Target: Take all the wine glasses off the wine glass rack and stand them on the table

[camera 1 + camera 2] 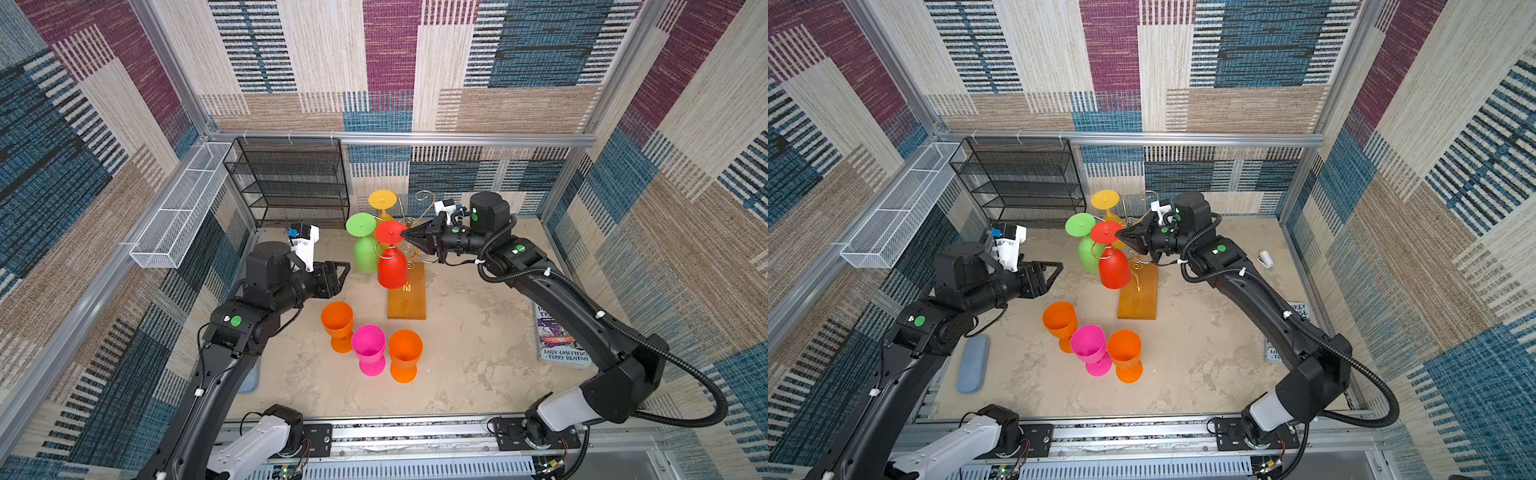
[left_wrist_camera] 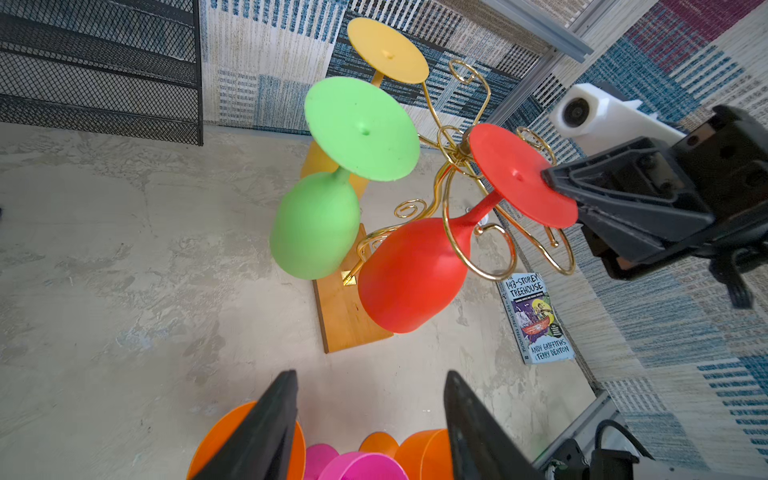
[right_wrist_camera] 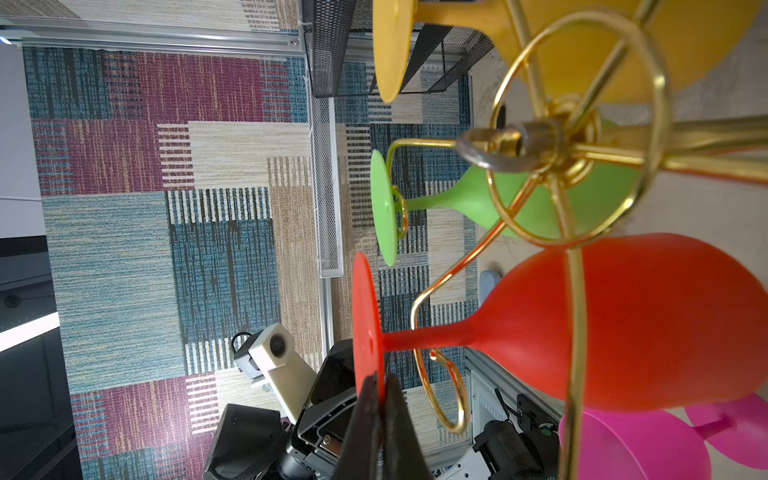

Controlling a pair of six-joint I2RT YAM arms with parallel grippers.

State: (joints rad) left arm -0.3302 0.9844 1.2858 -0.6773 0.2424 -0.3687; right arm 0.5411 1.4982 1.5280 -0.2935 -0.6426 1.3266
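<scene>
The gold wire wine glass rack stands on its wooden base mid-table. A red wine glass hangs upside-down and tilted from it, with its stem between the gold arms. My right gripper is shut on the rim of the red glass's foot disc, reaching in from the right in both top views. A green glass and a yellow glass also hang on the rack. My left gripper is open and empty, to the left of the rack.
Two orange glasses and a pink one stand upright in front of the rack, just below my left gripper. A book lies at the right. A black mesh shelf and a white wire basket line the back left.
</scene>
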